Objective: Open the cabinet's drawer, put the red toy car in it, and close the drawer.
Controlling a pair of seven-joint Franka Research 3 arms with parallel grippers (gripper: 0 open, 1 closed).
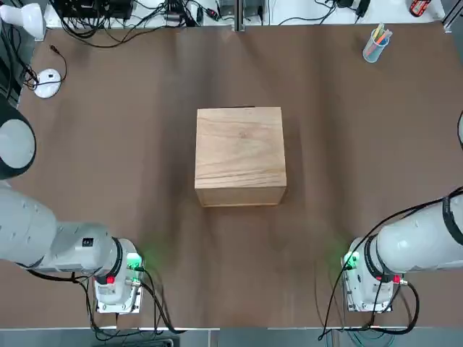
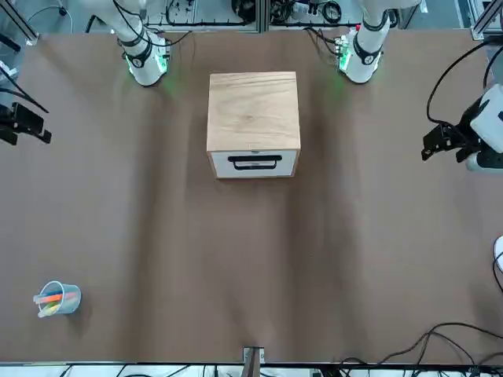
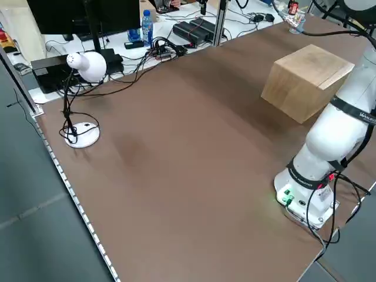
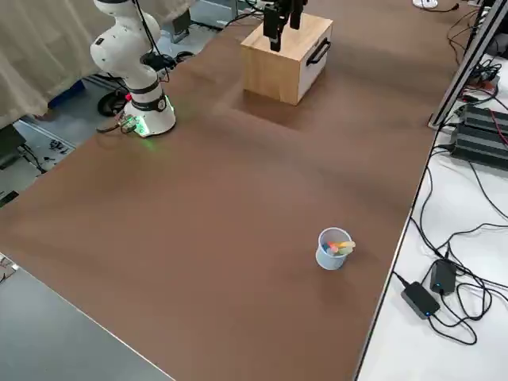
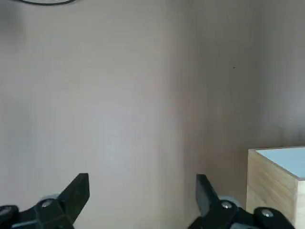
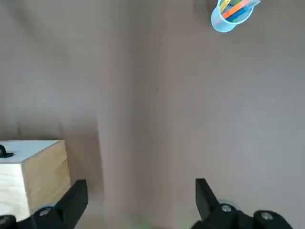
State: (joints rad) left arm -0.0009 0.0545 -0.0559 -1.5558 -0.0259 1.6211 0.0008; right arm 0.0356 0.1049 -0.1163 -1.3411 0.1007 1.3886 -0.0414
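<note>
The front and right side views show the drawer (image 2: 253,163) shut in the cabinet (image 2: 252,111). Left hand (image 5: 142,200) and right hand (image 6: 141,202) hang open above the surface (image 1: 145,159); no writing is readable.

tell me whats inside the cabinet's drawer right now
Nothing inside shows: the drawer is shut flush in the cabinet, so its contents are hidden. No red toy car is visible anywhere on the table.

Both my arms parked wide, raised off counter. Left claw (image 5: 142,200) fingers spread, holding nothing. Right claw (image 6: 142,202) likewise spread, holding nothing.
</note>
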